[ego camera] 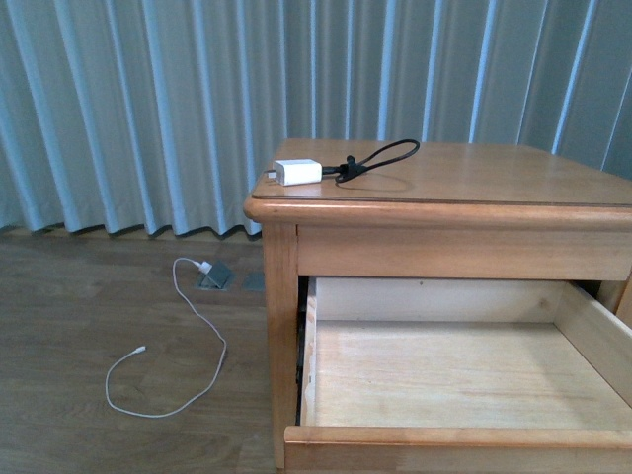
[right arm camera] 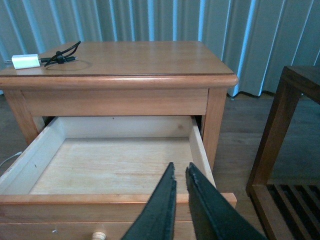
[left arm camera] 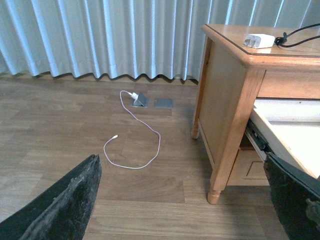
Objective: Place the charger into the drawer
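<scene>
Charger (ego camera: 298, 172), white block with black looped cable, upper centre; my left gripper (left arm camera: 181, 160) wide, right gripper (right arm camera: 180, 166) nearly closed, both empty; I'd pinch the block squarely.

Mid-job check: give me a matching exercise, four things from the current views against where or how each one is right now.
Things:
1. charger
2. drawer
3. thin white cable
4. left gripper

Places or states:
A. lying on the floor
B. pulled out, nothing seen inside
C. wide open, holding nothing
D. on the nightstand top, near a front corner

Pairs: 1-D, 2-B, 3-A, 4-C
</scene>
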